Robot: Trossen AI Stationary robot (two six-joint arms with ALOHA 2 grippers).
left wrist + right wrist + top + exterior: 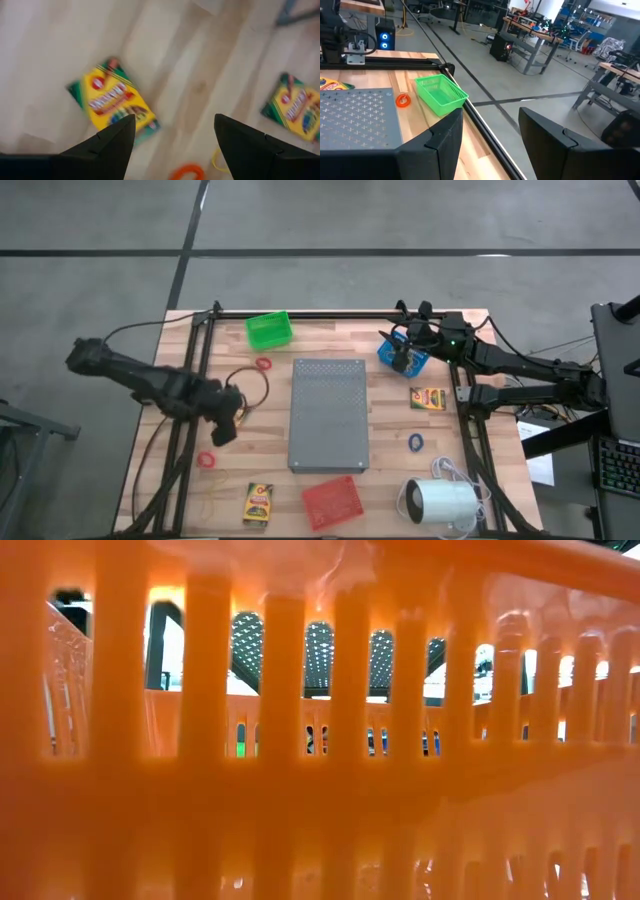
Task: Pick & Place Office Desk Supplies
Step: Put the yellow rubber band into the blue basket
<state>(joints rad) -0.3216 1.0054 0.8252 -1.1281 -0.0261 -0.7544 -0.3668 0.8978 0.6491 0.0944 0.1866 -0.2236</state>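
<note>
My left gripper (228, 425) hangs open above the table's left part, pointing steeply down with nothing between its fingers (175, 120). Below it the left wrist view shows two yellow crayon boxes (112, 97) (297, 107), a red ring (187, 172) and a thin yellow band (217, 162), all lying flat on the wood. Another crayon box lies right of the slab (428, 398). Red rings (263, 364) (206, 461) and a blue ring (416, 442) lie on the table. My right gripper (403, 358) waits open over the blue basket (392, 350), empty (490, 112).
A grey perforated slab (328, 415) fills the table's middle. A green basket (268, 330) stands at the far edge, a red basket (332, 502) at the near edge, its wall (320, 740) blocking the low view. A white cylinder (440, 502) with a cord lies at the near right.
</note>
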